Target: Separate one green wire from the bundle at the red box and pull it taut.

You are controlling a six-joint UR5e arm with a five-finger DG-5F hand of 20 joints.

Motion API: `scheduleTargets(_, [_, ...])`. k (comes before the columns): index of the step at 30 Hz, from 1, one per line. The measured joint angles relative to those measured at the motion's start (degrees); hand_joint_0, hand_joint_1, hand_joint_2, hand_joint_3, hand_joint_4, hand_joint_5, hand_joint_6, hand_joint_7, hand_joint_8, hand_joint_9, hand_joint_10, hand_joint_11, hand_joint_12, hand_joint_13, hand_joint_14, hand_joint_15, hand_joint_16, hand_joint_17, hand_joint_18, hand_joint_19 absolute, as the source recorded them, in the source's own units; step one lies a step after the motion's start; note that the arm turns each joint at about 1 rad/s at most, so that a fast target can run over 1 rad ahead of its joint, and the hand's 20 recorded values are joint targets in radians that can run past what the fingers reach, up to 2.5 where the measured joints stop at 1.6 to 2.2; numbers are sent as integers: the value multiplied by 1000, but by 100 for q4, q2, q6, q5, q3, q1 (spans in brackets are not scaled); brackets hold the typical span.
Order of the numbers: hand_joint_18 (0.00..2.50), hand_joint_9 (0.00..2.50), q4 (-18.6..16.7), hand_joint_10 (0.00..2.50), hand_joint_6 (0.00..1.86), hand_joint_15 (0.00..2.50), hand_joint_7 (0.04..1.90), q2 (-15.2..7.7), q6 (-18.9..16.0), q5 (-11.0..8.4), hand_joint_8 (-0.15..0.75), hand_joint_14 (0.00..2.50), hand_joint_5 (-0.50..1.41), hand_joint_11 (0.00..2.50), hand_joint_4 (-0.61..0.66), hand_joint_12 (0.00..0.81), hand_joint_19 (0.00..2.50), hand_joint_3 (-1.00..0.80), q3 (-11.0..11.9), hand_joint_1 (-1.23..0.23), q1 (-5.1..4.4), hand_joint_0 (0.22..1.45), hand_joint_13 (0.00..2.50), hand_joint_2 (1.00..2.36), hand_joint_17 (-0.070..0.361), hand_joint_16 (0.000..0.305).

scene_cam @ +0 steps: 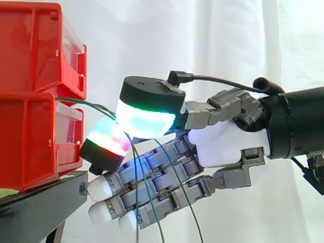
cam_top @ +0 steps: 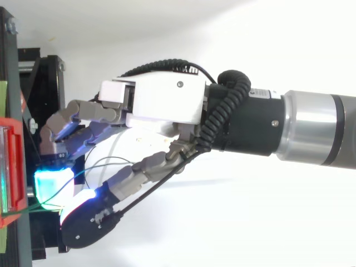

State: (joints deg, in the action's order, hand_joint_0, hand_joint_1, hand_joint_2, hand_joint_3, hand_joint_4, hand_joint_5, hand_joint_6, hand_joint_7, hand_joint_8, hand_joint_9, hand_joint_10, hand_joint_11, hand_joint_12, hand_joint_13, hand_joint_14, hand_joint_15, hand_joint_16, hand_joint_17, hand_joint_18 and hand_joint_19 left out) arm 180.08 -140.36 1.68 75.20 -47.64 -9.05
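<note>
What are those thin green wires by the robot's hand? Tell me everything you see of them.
The green wires are thin, flexible strands, several together. They come out between the stacked red bins, arc toward the hand and pass between two glowing pads that look pinched on them. Below the pads they hang slack, crossing in front of the other fingers and leaving the side view's bottom edge. None looks taut.

Black stand before a white curtain
The black stand (scene_cam: 50, 197) juts in low at the left, a small bolt (scene_cam: 82, 189) at its front edge; the white curtain (scene_cam: 212, 35) hangs in soft folds behind.
</note>
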Motion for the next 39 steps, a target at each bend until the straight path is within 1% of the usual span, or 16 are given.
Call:
scheduleTargets(2, [485, 749, 50, 15, 899, 229, 890, 6, 67, 37, 235, 9, -197, 433, 103, 314, 226, -500, 4, -810, 26, 531, 565, 1000, 105, 47])
scheduleTargets(4, [491, 761, 141, 16, 896, 232, 884, 7, 139, 62, 246, 9, -195, 428, 113, 323, 228, -500, 29, -726, 56, 507, 569, 1000, 109, 49])
scheduleTargets(6, [491, 766, 241, 15, 892, 236, 871, 6, 193, 74, 247, 9, -194, 440, 106, 323, 229, -500, 78, -684, 82, 509, 570, 1000, 110, 49])
scheduleTargets(7, [484, 764, 321, 16, 887, 231, 892, 7, 222, 76, 243, 9, -195, 433, 106, 319, 233, -500, 125, -648, 99, 525, 567, 1000, 108, 48])
scheduleTargets(9, [477, 764, 433, 15, 883, 237, 893, 8, 254, 76, 242, 9, -195, 437, 96, 316, 243, -500, 188, -638, 117, 541, 567, 1000, 106, 47])
scheduleTargets(13, [468, 768, 659, 15, 879, 240, 931, 9, 283, 75, 240, 9, -194, 440, 87, 312, 251, -451, 294, -647, 136, 562, 568, 1004, 104, 46])
scheduleTargets(17, [464, 769, 771, 15, 879, 237, 947, 32, 283, 64, 238, 9, -194, 441, 90, 310, 246, -380, 327, -691, 138, 579, 567, 1011, 103, 46])
scheduleTargets(19, [463, 769, 798, 15, 879, 245, 956, 55, 286, 60, 239, 10, -195, 436, 88, 309, 246, -373, 332, -709, 138, 585, 567, 1011, 103, 46])
scheduleTargets(21, [466, 766, 816, 15, 881, 242, 951, 78, 287, 55, 239, 9, -196, 435, 79, 308, 243, -401, 332, -765, 139, 606, 567, 1009, 103, 46])
scheduleTargets(26, [481, 762, 855, 15, 886, 233, 920, 137, 288, 49, 234, 9, -197, 437, 94, 308, 243, -500, 328, -793, 140, 624, 576, 1000, 103, 46])
scheduleTargets(30, [489, 770, 868, 15, 888, 237, 910, 154, 278, 52, 237, 10, -193, 442, 98, 311, 248, -500, 320, -729, 140, 576, 583, 1000, 104, 46])
scheduleTargets(33, [493, 777, 869, 15, 887, 237, 916, 154, 263, 51, 239, 9, -192, 436, 104, 312, 247, -500, 319, -719, 136, 570, 586, 1000, 105, 46])
scheduleTargets(36, [494, 783, 865, 17, 887, 236, 935, 154, 228, 47, 241, 11, -189, 437, 82, 307, 242, -500, 306, -739, 130, 615, 588, 1000, 102, 45])
scheduleTargets(39, [498, 779, 863, 15, 895, 236, 945, 152, 173, 56, 238, 11, -191, 443, 29, 308, 241, -441, 281, -794, 124, 653, 591, 1006, 102, 45])
